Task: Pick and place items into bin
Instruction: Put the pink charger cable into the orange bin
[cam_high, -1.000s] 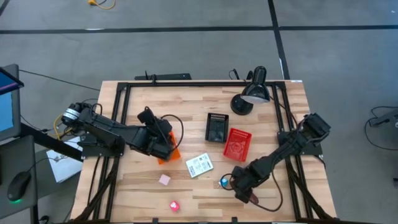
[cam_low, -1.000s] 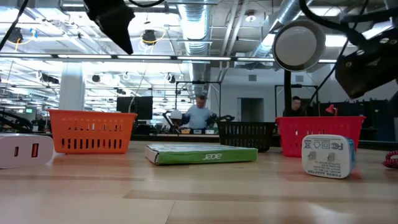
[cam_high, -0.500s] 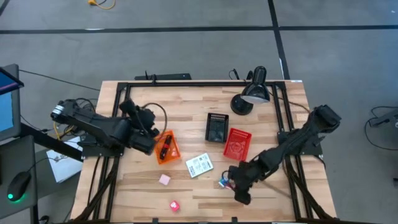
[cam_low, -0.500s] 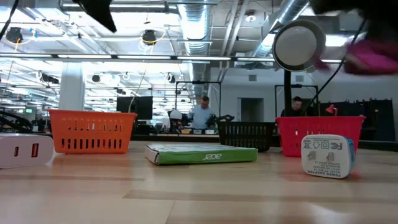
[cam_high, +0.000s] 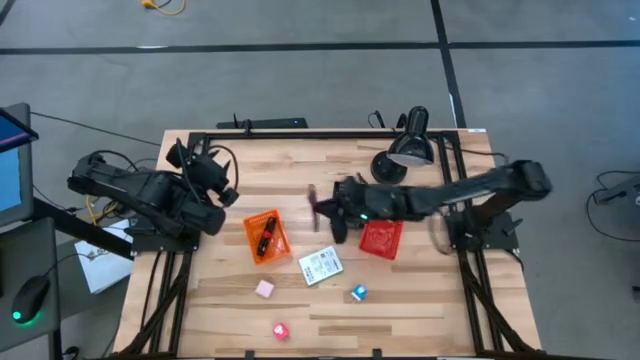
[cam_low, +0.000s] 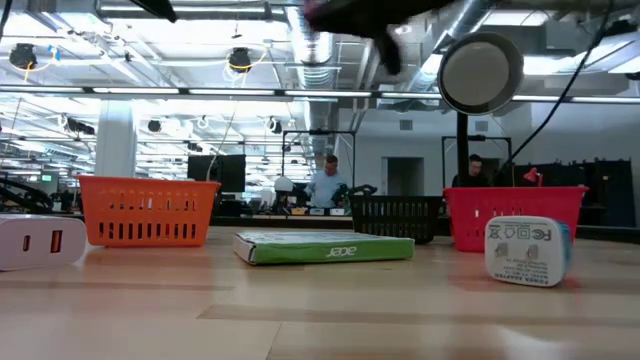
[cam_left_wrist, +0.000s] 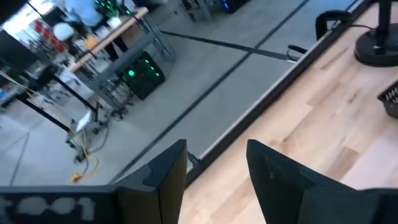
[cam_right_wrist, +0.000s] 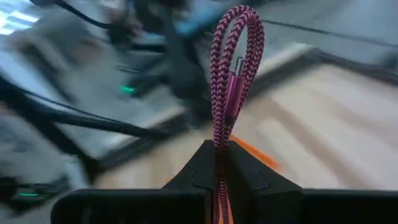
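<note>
My right gripper hangs over the middle of the table beside the black bin, shut on a purple braided cord. My left gripper stands open with nothing between its fingers, drawn back at the table's far left. A black-and-red marker lies inside the orange bin. On the wood rest a white packet, a pink cube, a red-pink cube and a blue cube. My right gripper pinches the folded purple cord between its two fingers, low on the bundle. The looped end and a metal plug stick out past the fingertips. The cord is lifted clear of the table.
A red bin sits just right of the black bin, under my right arm. A black desk lamp stands at the far right. A black frame runs around the tabletop. There is free wood along the near edge around the cubes.
My right gripper has risen from beside the blue cube at the near right. It has swung toward the table's middle and far side, carrying the purple cord. My left gripper has drawn back from over the orange bin toward the far left, leaving the marker in that bin.
</note>
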